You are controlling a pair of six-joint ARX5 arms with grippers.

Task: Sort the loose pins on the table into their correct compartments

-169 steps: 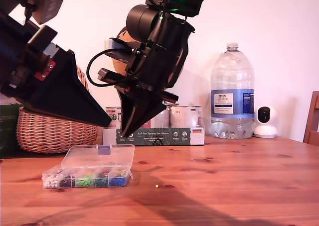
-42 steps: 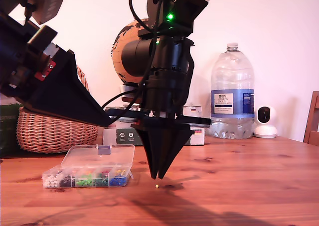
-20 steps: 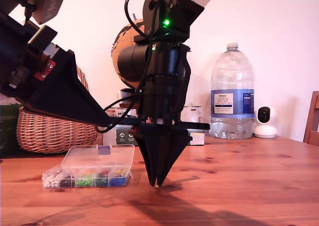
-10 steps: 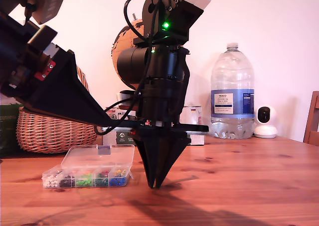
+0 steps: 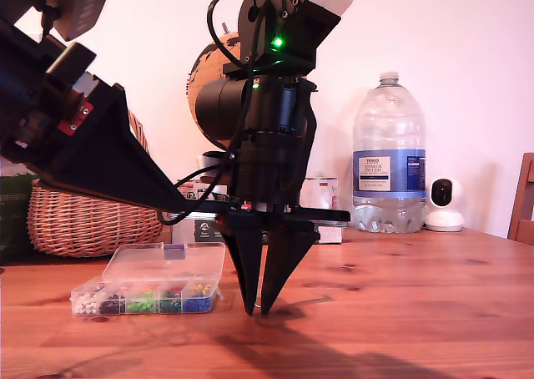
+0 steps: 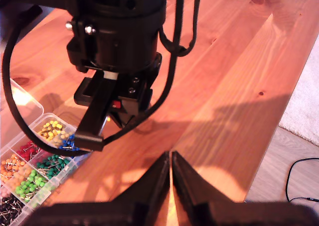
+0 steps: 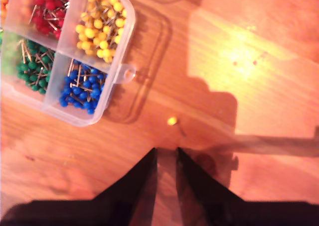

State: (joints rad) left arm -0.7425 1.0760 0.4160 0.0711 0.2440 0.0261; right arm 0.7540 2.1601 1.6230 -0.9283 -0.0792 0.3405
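On the pine table (image 5: 400,295) lies one loose yellow-headed pin (image 7: 172,120), just beyond my second gripper (image 7: 166,151) and not between its fingers. My second gripper (image 5: 259,310) stands upright mid-table in the exterior view, open, tips at the wood, hiding the pin there. The clear organizer (image 5: 150,295) with its lid back sits toward the exterior view's left; its compartments hold yellow (image 7: 99,29), blue (image 7: 79,89), red (image 7: 47,7) and green (image 7: 27,69) pins. My first gripper (image 5: 179,205) hangs high above the organizer (image 6: 35,171), and it is shut (image 6: 171,156) on nothing.
A wicker basket (image 5: 92,220) stands behind the organizer at the exterior view's left. A globe (image 5: 209,95), tins and boxes (image 5: 321,195), a large water bottle (image 5: 388,158) and a white camera (image 5: 444,204) line the back. A chair (image 5: 526,199) shows at the exterior view's right edge.
My second gripper swung upright and came down shut onto the spot where the yellow pin lies, and in the last half second its fingers opened. My first gripper stayed put.
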